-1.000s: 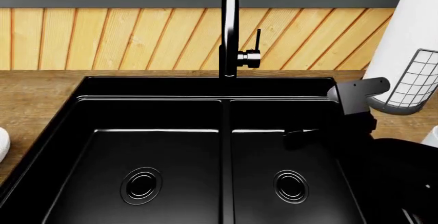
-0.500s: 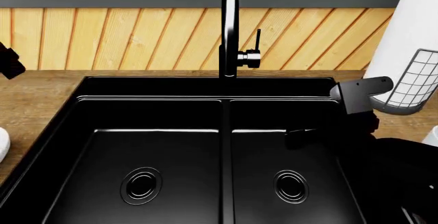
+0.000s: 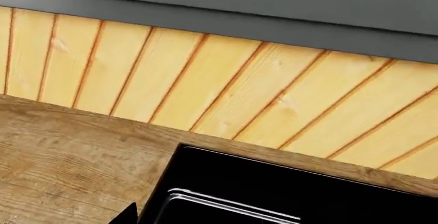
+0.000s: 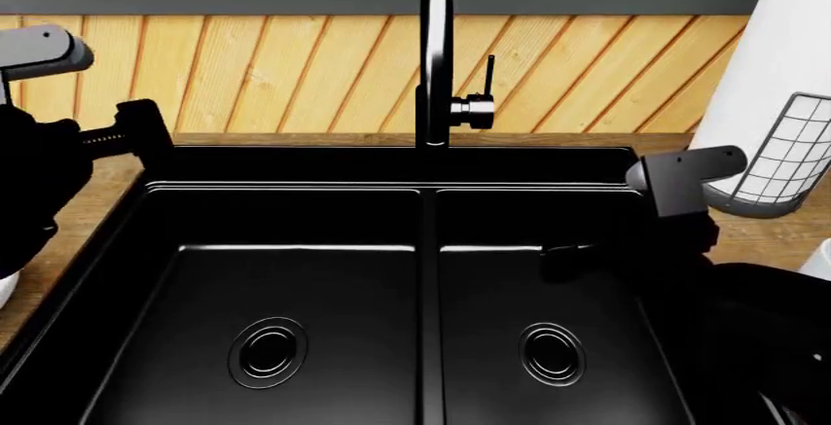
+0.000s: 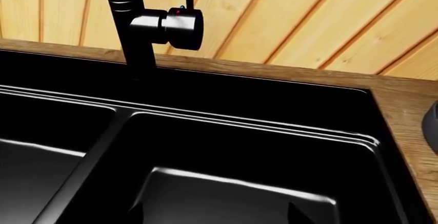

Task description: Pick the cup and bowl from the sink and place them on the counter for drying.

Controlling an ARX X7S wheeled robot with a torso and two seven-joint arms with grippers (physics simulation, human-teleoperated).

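Note:
The black double-basin sink [image 4: 299, 279] shows both basins bare, with only their drains. A white sliver that looks like the bowl [image 4: 4, 289] lies on the counter [image 4: 766, 235] at the left edge, partly behind my left arm. A white bit that may be the cup [image 4: 819, 260] sits at the right edge. My left gripper [image 4: 140, 128] hovers over the sink's back left corner. Only one fingertip [image 3: 127, 217] shows in the left wrist view, far to one side. My right gripper [image 4: 569, 260] hangs open over the right basin, and its fingers [image 5: 298, 215] hold nothing.
A tall black faucet [image 4: 435, 55] rises behind the divider between the basins. A white paper-towel roll in a wire holder [image 4: 779, 75] stands at the back right. A wood-plank wall runs behind the counter.
My left arm has come into the head view from the left edge and moved right, up to the sink's back left corner. The right arm has stayed put.

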